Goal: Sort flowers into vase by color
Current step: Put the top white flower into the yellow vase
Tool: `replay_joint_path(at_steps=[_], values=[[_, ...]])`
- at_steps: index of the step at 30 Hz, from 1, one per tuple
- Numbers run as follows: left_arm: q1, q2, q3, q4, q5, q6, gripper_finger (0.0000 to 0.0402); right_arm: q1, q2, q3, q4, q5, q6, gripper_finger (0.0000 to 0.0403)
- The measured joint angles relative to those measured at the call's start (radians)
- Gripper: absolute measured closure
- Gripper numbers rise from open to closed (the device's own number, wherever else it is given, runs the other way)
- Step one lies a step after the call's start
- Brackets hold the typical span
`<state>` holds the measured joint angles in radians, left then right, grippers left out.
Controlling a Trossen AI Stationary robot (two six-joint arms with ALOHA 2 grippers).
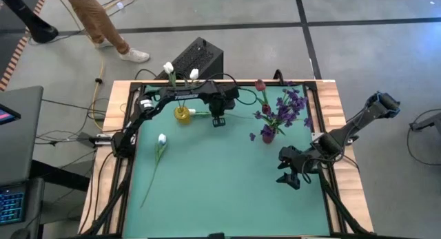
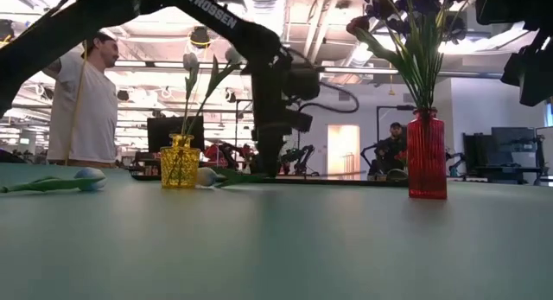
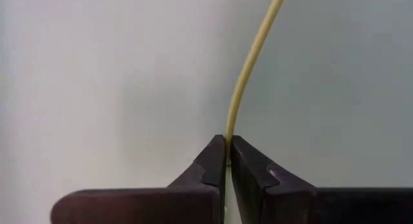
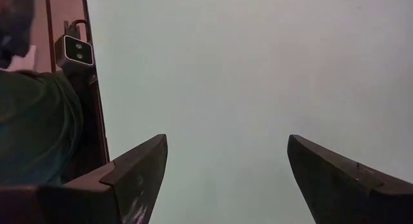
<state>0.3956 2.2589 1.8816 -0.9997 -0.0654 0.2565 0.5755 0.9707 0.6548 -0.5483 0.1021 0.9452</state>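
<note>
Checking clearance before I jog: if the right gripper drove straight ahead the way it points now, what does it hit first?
Nothing but mat, probably. The right gripper, jaws wide open, looks down on bare green table mat with no flower or vase ahead. Depth unclear, but the mat itself seems first.

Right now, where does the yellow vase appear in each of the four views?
High view: the yellow vase stands at the back left of the mat, beside the left gripper.
Low view: left of centre, holding white tulips.
Left wrist view: not in it.
Right wrist view: not in it.
Shared landmark: the red vase, at the right in the low view.
</note>
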Motion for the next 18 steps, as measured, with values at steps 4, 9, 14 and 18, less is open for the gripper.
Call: replay_joint_path(at_steps=[4, 9, 14, 18], values=[[-0.057, -0.002, 0.061, -0.052, 0.002, 0.057, 0.04, 0.0, 0.0, 0.0, -0.003, -0.002, -0.006, 0.0058], [-0.135, -0.004, 0.131, -0.199, 0.004, 0.063, 0.0401, 0.0, 0.0, 0.0, -0.021, -0.025, -0.004, 0.0058], [-0.221, -0.004, 0.161, -0.362, -0.012, 0.064, 0.0401, 0.001, 0.0, 0.0, -0.029, -0.032, -0.007, 0.0058], [-0.282, -0.003, 0.158, -0.485, -0.111, 0.006, 0.0401, 0.001, 0.0, 0.0, -0.028, -0.031, -0.01, 0.0058]])
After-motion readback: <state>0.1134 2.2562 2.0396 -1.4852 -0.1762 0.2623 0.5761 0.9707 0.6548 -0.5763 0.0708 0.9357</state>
